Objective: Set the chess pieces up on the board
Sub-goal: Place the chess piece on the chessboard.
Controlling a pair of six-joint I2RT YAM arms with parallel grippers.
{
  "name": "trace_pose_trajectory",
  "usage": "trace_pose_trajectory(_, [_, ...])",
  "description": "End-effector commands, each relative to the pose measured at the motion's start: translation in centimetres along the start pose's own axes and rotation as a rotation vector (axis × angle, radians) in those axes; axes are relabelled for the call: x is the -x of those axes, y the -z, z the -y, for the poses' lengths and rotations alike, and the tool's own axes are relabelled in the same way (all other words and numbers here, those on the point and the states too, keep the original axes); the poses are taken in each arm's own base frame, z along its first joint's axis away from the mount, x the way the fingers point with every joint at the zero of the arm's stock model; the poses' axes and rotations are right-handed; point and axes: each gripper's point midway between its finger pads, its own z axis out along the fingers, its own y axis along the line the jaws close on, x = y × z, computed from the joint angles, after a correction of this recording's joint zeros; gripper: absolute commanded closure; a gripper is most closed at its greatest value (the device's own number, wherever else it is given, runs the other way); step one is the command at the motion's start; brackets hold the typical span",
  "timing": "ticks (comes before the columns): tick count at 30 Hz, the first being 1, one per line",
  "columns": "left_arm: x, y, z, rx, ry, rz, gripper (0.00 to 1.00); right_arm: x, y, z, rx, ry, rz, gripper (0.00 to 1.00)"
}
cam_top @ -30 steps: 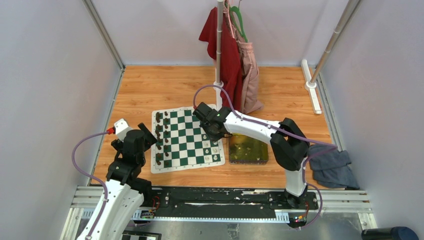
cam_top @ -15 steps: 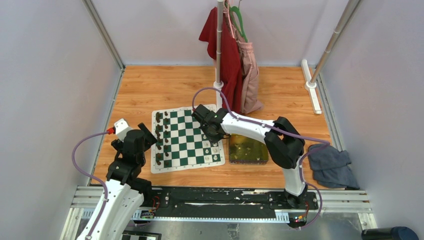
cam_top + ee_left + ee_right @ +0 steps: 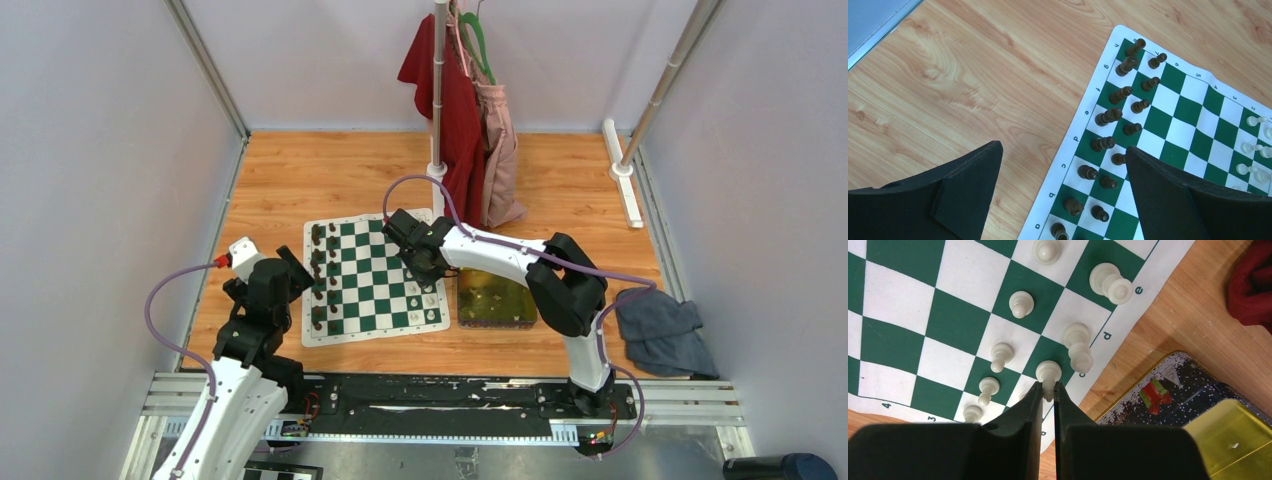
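- The right gripper (image 3: 1048, 390) is clenched on one cream piece (image 3: 1048, 372). Its fingers press the thin neck under the round head.
- This piece points straight out from the fingertips, its long axis in line with the fingers, over the border row of the board (image 3: 898, 300).
- I cannot tell if its base touches the mat.
- A taller cream piece (image 3: 1078, 349) stands just beside it, and the cream pawns (image 3: 1000, 356) make a row near.
- The held piece looks smooth, small and easy to tip.
- The left gripper (image 3: 1063, 149) hangs released by the dark chessmen (image 3: 1108, 116), well apart, so the right arm is nearer.
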Motion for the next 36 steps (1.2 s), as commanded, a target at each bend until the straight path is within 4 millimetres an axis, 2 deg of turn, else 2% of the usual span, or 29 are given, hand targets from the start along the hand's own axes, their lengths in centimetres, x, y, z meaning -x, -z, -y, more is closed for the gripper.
trace_pose_trajectory(1, [-0.51,-0.17,-0.35,0.017,-0.013,-0.008,0.00,0.33,-0.11,-0.85,0.012,0.028,0.000,1.00])
trace_pose_trajectory(8, [-0.57,-0.20,-0.31,0.016,-0.016,-0.011,0.00,0.01,-0.45,-0.78,0.008,0.032,-0.012,1.00])
trace_pose_trajectory(13, [-0.55,-0.20,-0.31,0.015,-0.017,-0.010,0.00,-0.14,-0.55,-0.70,0.005,0.037,-0.016,0.95])
trace_pose_trajectory(24, [-0.59,-0.20,-0.26,0.014,-0.018,-0.013,0.00,-0.42,-0.61,-0.53,-0.002,0.044,-0.020,0.65])
trace_pose_trajectory(36, [-0.54,-0.18,-0.29,0.014,-0.017,-0.011,0.00,0.33,0.31,-0.48,0.003,0.048,0.009,0.64])
